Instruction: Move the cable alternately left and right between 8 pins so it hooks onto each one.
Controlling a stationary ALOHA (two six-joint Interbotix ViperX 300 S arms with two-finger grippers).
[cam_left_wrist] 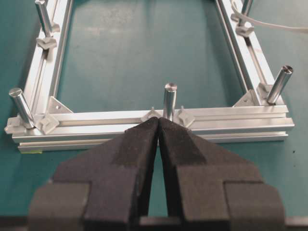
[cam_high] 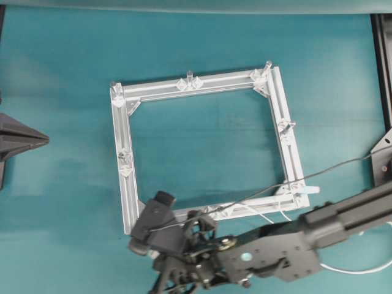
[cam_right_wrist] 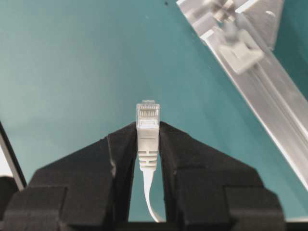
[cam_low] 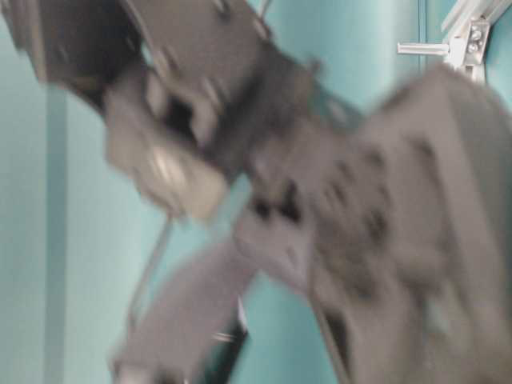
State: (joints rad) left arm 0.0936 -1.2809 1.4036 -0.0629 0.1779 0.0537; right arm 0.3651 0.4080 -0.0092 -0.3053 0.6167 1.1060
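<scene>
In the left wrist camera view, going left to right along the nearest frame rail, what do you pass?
Left corner pin → corner bracket → middle pin, just beyond the shut left gripper → right corner bracket → tilted right corner pin.

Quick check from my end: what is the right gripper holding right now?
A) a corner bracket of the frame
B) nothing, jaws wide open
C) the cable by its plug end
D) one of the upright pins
C: in the right wrist view the right gripper is shut on the plug end of the cable, its clear tip poking up between the black pads, with the silver frame off to the side.
</scene>
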